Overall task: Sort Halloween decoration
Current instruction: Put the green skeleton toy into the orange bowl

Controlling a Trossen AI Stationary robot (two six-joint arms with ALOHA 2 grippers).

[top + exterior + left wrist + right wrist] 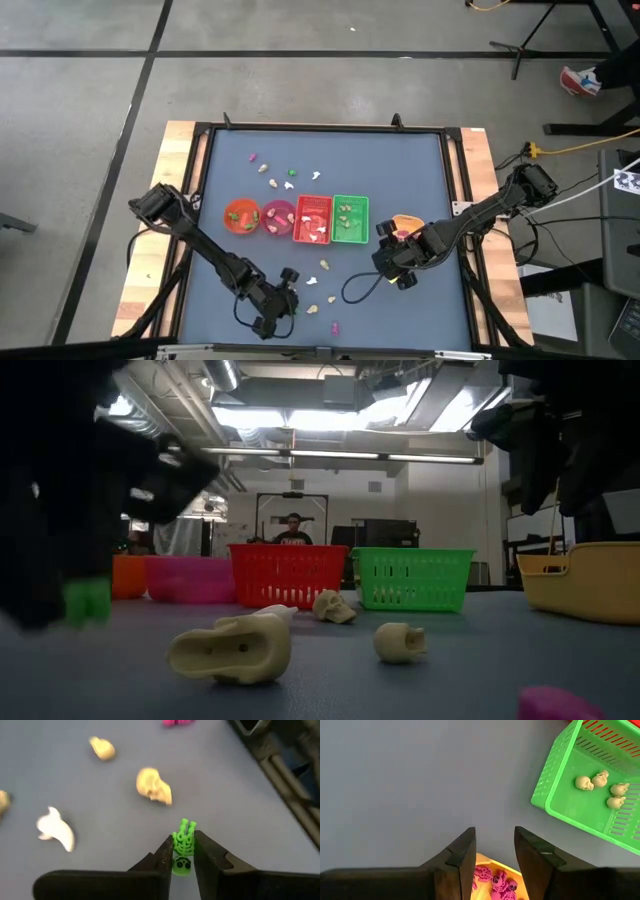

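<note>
My left gripper [183, 862] is near the table's near edge [277, 312] and is shut on a green skeleton trinket [183, 845]. Loose decorations lie flat around it: cream skulls [154, 785], a white ghost [56, 829], a pink piece [334, 326]. More lie toward the far edge [275, 182]. My right gripper [494, 851] is open, above the yellow tray [405, 225] that holds pink skeletons [496, 882]. The green basket [590, 795] holds cream skulls [600, 778]. My left gripper pinches the green skeleton between its two fingers, on the head end [182, 863]. The legs [185, 831] stick out past the fingertips. In the low view the green piece [88, 600] is lifted clear of the table.
An orange bowl [240, 215], a pink bowl [277, 214], a red basket [312, 220] and the green basket [350, 220] stand in a row mid-table. A black cable [355, 288] loops below my right arm. A person [293, 530] sits beyond the table.
</note>
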